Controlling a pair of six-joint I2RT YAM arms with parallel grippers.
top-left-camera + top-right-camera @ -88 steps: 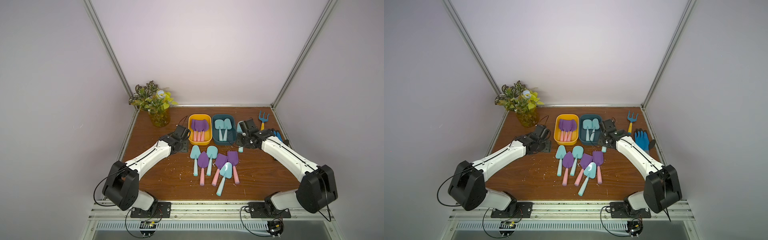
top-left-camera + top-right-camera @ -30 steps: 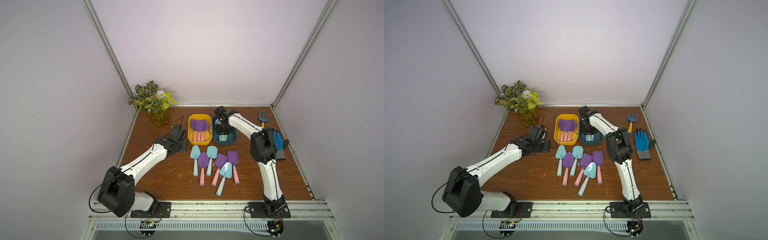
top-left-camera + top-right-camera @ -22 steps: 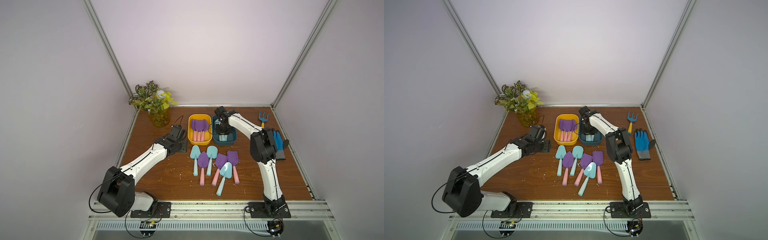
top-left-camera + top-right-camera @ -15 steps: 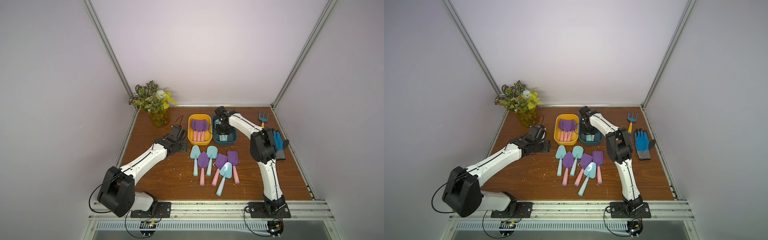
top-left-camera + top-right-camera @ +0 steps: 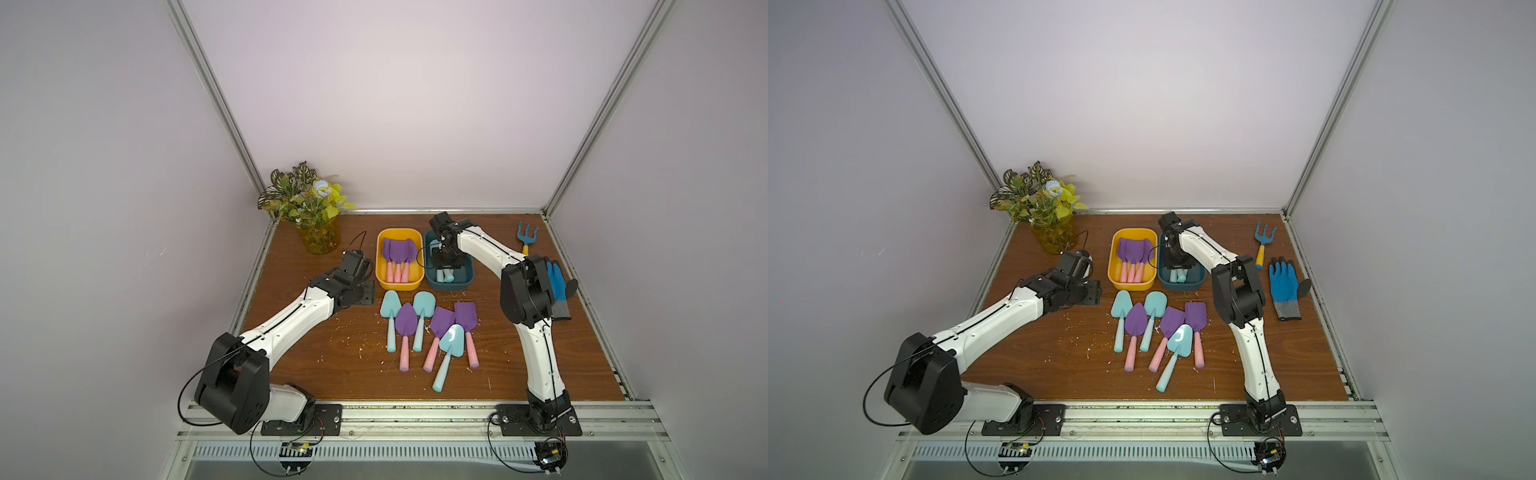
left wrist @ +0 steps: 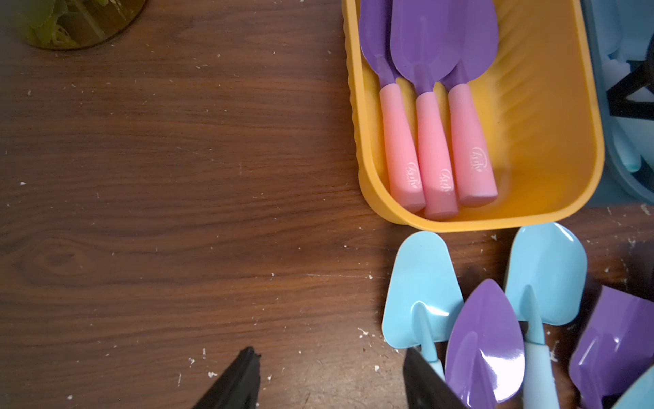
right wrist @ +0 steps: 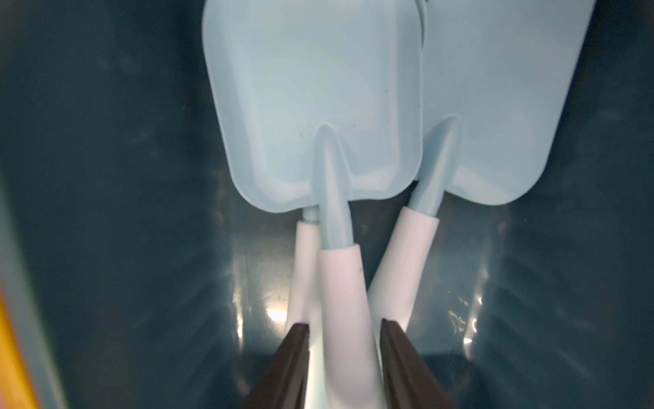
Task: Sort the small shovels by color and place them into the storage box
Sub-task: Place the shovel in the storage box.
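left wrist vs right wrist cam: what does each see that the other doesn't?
Left wrist only: the open left gripper over the table, three purple shovels lying in the yellow box, loose shovels on the wood, and the plant vase base.
Right wrist only: the inside of the teal box, light-blue shovels lying there, and the right gripper straddling one handle, jaws seemingly just off it.
Both: the two boxes, though the left wrist catches only the teal box's edge and the right wrist only a yellow sliver.
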